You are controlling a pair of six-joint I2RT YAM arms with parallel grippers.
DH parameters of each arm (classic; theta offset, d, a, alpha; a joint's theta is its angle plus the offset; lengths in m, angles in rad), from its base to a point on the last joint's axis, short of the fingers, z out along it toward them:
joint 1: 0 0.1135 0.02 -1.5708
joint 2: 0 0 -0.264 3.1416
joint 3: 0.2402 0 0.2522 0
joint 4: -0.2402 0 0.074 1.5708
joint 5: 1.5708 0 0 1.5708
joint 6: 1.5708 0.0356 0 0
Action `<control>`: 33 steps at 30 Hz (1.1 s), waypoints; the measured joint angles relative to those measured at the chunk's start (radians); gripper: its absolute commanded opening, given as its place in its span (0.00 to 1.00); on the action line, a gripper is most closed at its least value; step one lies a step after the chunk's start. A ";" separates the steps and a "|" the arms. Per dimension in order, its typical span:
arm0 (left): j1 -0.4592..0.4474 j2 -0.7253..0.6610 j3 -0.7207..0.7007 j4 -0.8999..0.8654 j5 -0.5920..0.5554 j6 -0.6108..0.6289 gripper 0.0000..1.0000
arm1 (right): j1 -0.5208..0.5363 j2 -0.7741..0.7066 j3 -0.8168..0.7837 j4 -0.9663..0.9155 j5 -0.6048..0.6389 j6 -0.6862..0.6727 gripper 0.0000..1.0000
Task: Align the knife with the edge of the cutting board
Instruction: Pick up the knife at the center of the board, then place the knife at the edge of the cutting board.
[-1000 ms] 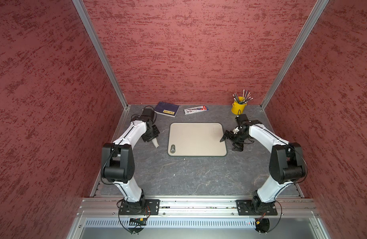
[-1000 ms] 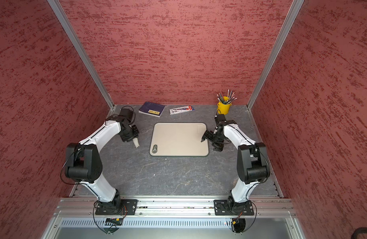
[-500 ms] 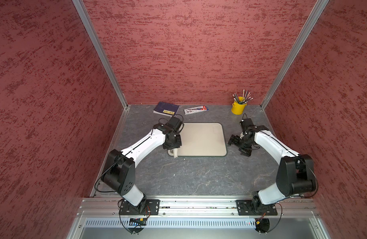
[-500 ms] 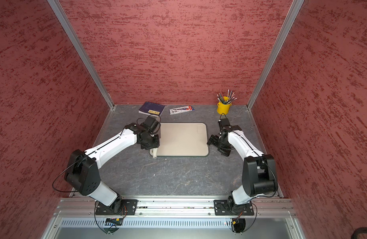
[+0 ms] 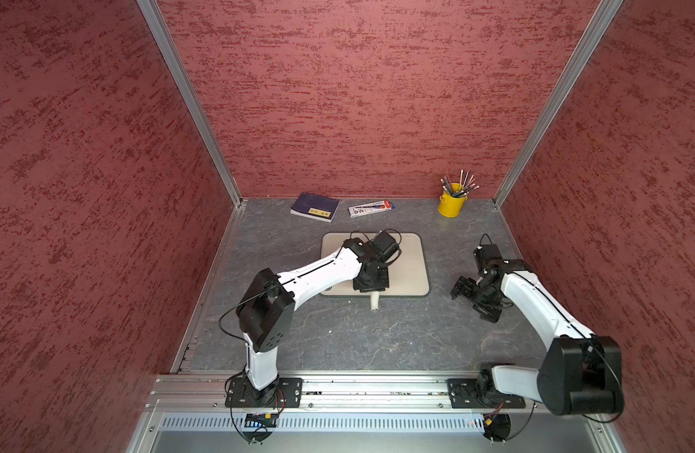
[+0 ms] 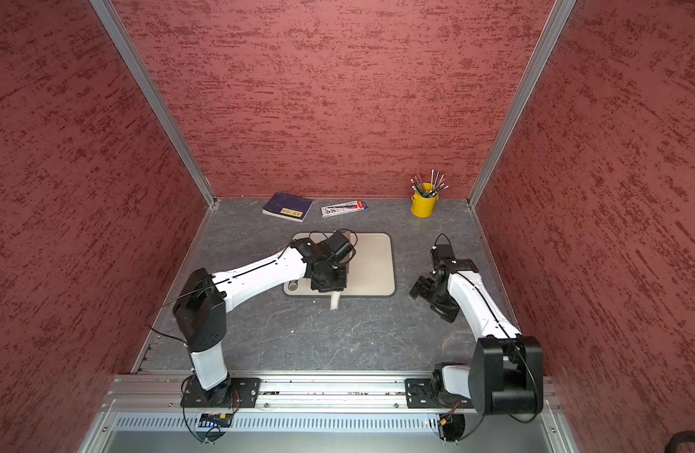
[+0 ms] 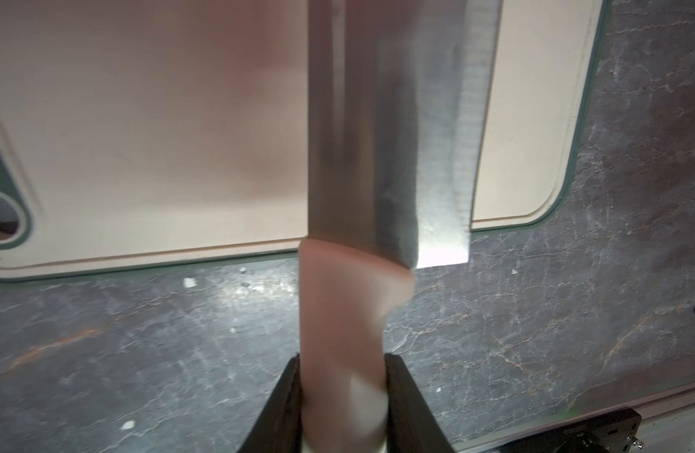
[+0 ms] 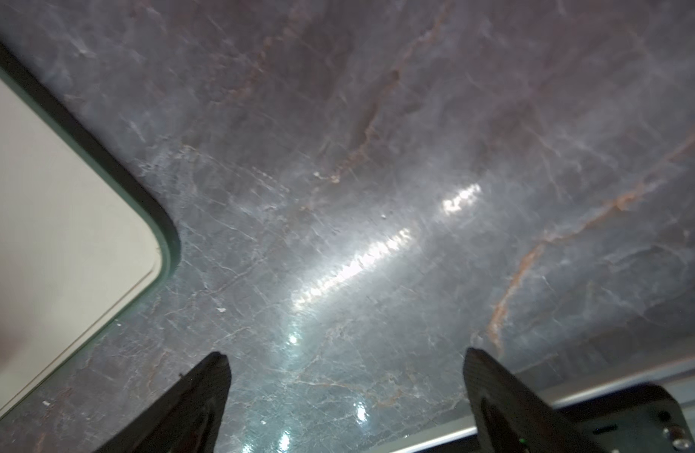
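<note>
On my grey marbled tabletop (image 5: 357, 337), a dark blue book (image 5: 315, 206) lies flat at the far end, with a flat white-and-red packet (image 5: 371, 208) just beside it. Well apart from those, near the far corner, my yellow cup (image 5: 451, 204) stands upright, full of pencils (image 5: 460, 185). Textured red walls (image 5: 357, 98) close in three sides.

top: overhead, from front | wrists: close, share cutting board (image 7: 141, 137)

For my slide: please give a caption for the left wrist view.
The left gripper holds the knife by its handle, blade over the cutting board.
</note>
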 measured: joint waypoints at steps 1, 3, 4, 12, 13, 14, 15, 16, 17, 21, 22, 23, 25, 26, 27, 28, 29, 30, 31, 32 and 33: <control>-0.016 0.033 0.032 -0.003 0.000 -0.016 0.00 | 0.000 -0.024 -0.023 -0.006 0.006 0.008 0.98; -0.047 0.102 0.100 -0.009 0.000 -0.048 0.00 | 0.000 -0.068 -0.064 -0.021 0.016 0.027 0.98; -0.063 0.137 0.137 -0.014 -0.001 -0.064 0.00 | 0.000 -0.091 -0.081 -0.023 0.018 0.037 0.98; -0.159 0.291 0.290 -0.038 -0.002 -0.191 0.00 | 0.000 -0.110 -0.138 -0.016 0.006 0.082 0.98; -0.164 0.298 0.291 -0.037 -0.003 -0.204 0.00 | 0.000 -0.102 -0.143 -0.015 0.001 0.082 0.98; -0.167 0.305 0.293 -0.037 -0.004 -0.212 0.00 | 0.000 -0.098 -0.146 -0.014 -0.002 0.082 0.98; -0.171 0.312 0.293 -0.037 -0.006 -0.224 0.00 | 0.001 -0.096 -0.150 -0.013 -0.009 0.082 0.98; -0.174 0.318 0.293 -0.036 -0.006 -0.231 0.00 | 0.001 -0.094 -0.154 -0.008 -0.015 0.082 0.98; -0.177 0.323 0.293 -0.036 -0.007 -0.235 0.00 | 0.001 -0.091 -0.158 -0.003 -0.020 0.082 0.98; -0.187 0.330 0.299 -0.029 -0.014 -0.239 0.00 | 0.001 -0.072 -0.187 0.017 -0.040 0.082 0.98; -0.191 0.332 0.306 -0.029 -0.018 -0.239 0.00 | 0.001 -0.071 -0.192 0.020 -0.044 0.082 0.98; -0.195 0.339 0.321 -0.029 -0.024 -0.238 0.00 | 0.001 -0.071 -0.195 0.024 -0.048 0.081 0.98; -0.203 0.356 0.345 -0.024 -0.031 -0.238 0.00 | 0.001 -0.071 -0.199 0.033 -0.056 0.079 0.98; -0.206 0.365 0.355 -0.022 -0.034 -0.239 0.00 | 0.001 -0.069 -0.200 0.036 -0.059 0.079 0.98; -0.210 0.377 0.364 -0.021 -0.038 -0.240 0.00 | 0.001 -0.066 -0.202 0.040 -0.060 0.079 0.98; -0.212 0.387 0.370 -0.021 -0.042 -0.241 0.00 | 0.001 -0.063 -0.204 0.044 -0.060 0.079 0.98; -0.214 0.398 0.376 -0.021 -0.045 -0.243 0.00 | 0.001 -0.060 -0.206 0.049 -0.061 0.079 0.98; -0.216 0.410 0.381 -0.023 -0.048 -0.245 0.00 | 0.001 -0.058 -0.210 0.053 -0.061 0.079 0.98; -0.217 0.420 0.387 -0.026 -0.050 -0.251 0.00 | 0.001 -0.058 -0.213 0.055 -0.061 0.079 0.98; -0.218 0.431 0.396 -0.029 -0.050 -0.255 0.00 | 0.001 -0.058 -0.217 0.056 -0.061 0.079 0.98; -0.218 0.442 0.405 -0.031 -0.051 -0.258 0.00 | 0.001 -0.058 -0.221 0.058 -0.061 0.079 0.98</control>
